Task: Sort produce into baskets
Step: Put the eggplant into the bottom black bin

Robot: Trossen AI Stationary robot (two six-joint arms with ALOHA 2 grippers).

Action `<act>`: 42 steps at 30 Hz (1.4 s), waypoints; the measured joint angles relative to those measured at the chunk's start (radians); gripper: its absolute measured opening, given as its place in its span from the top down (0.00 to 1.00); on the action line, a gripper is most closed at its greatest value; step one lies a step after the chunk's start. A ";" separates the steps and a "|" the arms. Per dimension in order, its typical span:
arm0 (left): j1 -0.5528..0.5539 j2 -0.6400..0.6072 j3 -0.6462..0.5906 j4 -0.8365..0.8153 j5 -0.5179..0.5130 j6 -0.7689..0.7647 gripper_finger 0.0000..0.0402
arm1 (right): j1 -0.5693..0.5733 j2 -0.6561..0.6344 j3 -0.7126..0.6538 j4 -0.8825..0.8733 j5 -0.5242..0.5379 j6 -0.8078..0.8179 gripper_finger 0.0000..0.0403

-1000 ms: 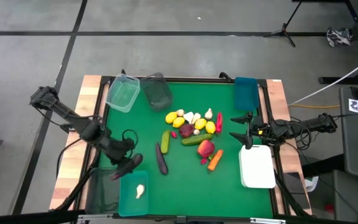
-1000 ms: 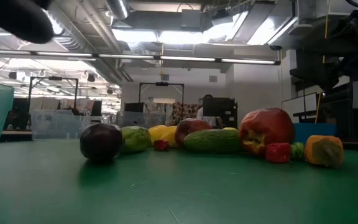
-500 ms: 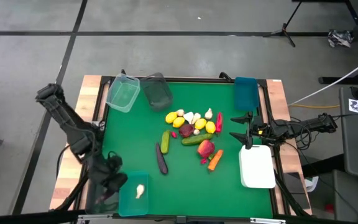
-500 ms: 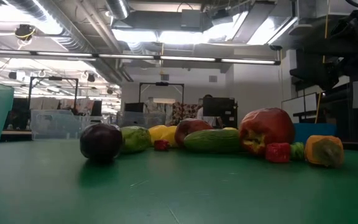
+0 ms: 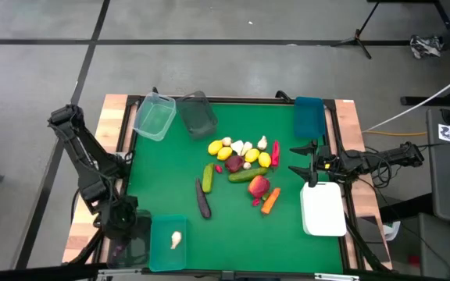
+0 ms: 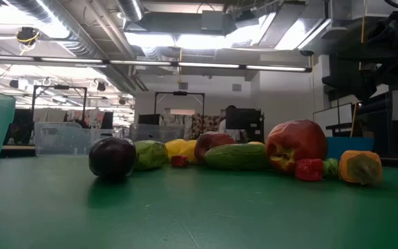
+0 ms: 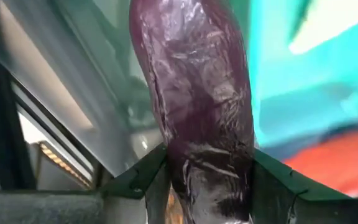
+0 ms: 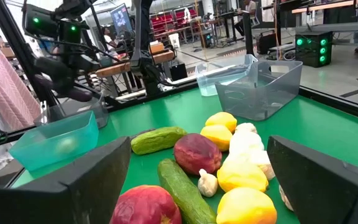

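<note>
Eggplant (image 7: pixel 194 118) clamped between the left gripper's (image 5: pixel 123 234) fingers (image 7: pixel 143 177), long axis running straight out along them, free tip pointing away from the wrist. Held over the smoky grey tub (image 5: pixel 128 240) at the table's near left corner, just beside the teal tub (image 5: pixel 168 242) holding one garlic bulb (image 5: pixel 176 240). Right gripper (image 5: pixel 298 161) parked beside the white tray (image 5: pixel 323 208), fingers spread apart.

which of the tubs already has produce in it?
The teal tub at the table's front-left: one white garlic bulb lies in it. The clear tub, the grey tub and the blue tub along the far edge look empty.
</note>
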 joint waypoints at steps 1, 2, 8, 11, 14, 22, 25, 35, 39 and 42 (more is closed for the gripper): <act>0.000 0.012 0.000 -0.010 0.000 -0.002 0.59 | 0.000 0.000 0.000 0.000 0.000 0.000 0.07; 0.000 0.026 0.000 -0.013 0.000 -0.002 0.59 | 0.000 0.000 0.000 0.000 0.000 0.000 0.07; 0.000 0.108 0.000 0.074 0.001 0.002 0.59 | 0.000 0.000 0.000 0.000 0.000 0.001 0.07; 0.000 0.151 0.000 0.095 0.001 0.015 0.59 | 0.000 0.000 0.000 0.001 0.000 0.001 0.07; -0.007 0.191 0.000 0.094 0.001 0.033 0.59 | 0.000 0.000 0.000 0.002 0.000 0.001 0.07; -0.016 0.231 0.000 0.090 -0.015 0.069 0.59 | 0.000 0.000 0.000 0.004 0.000 0.001 0.07; -0.025 0.245 0.000 0.091 -0.030 0.070 0.59 | 0.000 0.000 0.000 0.004 0.000 0.001 0.07; -0.043 0.284 0.000 0.093 -0.050 0.069 0.59 | 0.000 0.000 0.000 0.004 0.000 0.001 0.07; -0.045 0.309 0.000 0.088 -0.070 0.103 0.59 | 0.000 0.000 0.000 0.004 -0.002 0.001 0.07; -0.046 0.324 0.000 0.092 -0.070 0.103 0.59 | 0.000 0.000 0.000 0.004 -0.002 0.001 0.07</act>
